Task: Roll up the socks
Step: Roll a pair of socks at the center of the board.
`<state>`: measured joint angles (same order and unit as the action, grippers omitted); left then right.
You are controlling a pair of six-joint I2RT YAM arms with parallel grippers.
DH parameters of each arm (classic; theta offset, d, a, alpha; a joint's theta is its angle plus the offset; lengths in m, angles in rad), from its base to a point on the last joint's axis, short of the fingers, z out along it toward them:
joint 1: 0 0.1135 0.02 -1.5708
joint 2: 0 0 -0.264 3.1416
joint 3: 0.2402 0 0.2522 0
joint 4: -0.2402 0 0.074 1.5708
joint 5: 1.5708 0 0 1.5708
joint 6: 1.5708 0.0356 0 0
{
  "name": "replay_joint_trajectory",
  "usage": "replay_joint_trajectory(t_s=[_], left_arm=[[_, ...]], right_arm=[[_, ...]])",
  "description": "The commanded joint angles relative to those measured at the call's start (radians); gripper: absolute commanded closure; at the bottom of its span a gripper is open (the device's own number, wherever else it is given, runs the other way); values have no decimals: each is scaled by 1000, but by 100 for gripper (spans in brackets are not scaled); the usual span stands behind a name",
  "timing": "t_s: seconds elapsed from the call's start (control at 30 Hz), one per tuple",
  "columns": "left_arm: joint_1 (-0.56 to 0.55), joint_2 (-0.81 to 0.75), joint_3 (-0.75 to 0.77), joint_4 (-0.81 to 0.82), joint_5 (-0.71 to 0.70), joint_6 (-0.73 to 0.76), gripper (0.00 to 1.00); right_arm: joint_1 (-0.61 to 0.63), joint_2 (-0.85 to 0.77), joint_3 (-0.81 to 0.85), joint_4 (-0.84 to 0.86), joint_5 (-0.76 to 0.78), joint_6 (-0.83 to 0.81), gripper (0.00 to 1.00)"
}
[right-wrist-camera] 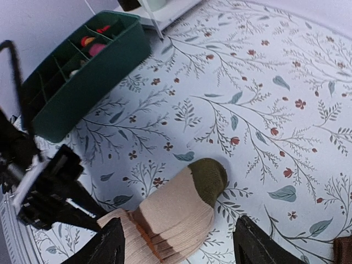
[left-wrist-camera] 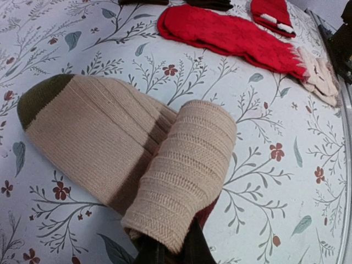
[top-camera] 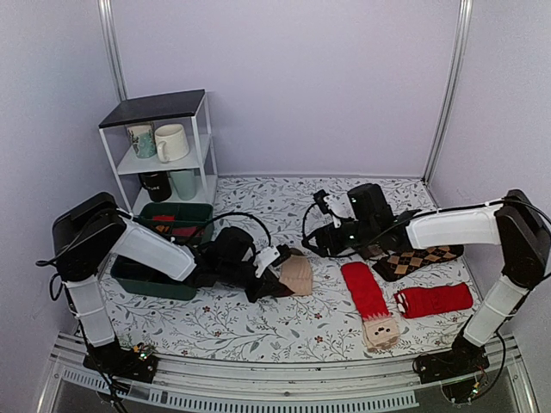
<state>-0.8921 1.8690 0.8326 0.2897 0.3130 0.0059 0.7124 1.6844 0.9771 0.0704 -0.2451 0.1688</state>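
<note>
Nearest me, the metal rail [top-camera: 284, 391] marks the front edge of the table [top-camera: 258, 331]. A wide strip of its flowered top lies bare between the arm bases and the work. At the right front, red socks [top-camera: 365, 291] lie flat, one pointing toward the edge and one crosswise beside it, and they take up that side.

In the middle lie the socks [top-camera: 298, 275], tan with an olive toe, stacked flat, with the cuff end wound into a thick roll. My left fingers [top-camera: 261, 288] are pressed together on the near end of that roll. My right fingers [right-wrist-camera: 107, 247] are spread wide over the toe end and grip nothing.

Left of the roll, the green bin [top-camera: 168, 249] sits close against the left arm. Just under the right arm lie diamond-patterned socks [top-camera: 419, 258]. Farther back, a white shelf [top-camera: 159, 107] with mugs [top-camera: 171, 142] fills the left corner. The walls [top-camera: 327, 86] close off the rear and both sides.
</note>
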Motion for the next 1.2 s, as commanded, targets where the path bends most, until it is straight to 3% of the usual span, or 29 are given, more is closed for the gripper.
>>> replay_joint_trajectory(t_s=[0.0,0.2,0.5,0.77,0.93,1.0,1.17], left_arm=[[15,132,-25,-268,7,-10,100],[22,162,9,-306,18,-6,100],[27,157,10,-314,21,-6,100],[27,154,5,-301,21,-6,100],[27,156,7,-299,23,-2,100],[27,156,7,-295,23,-3,100],[27,142,4,-278,9,-5,100]], right_arm=[[-4,-117,-94,87,-122,-111,32],[34,-92,-202,144,-286,-158,29],[66,10,-239,238,-267,-228,27],[99,88,-201,242,-139,-211,24],[115,117,-187,245,-135,-208,25],[117,126,-188,248,-145,-201,31],[117,144,-186,217,-184,-174,73]])
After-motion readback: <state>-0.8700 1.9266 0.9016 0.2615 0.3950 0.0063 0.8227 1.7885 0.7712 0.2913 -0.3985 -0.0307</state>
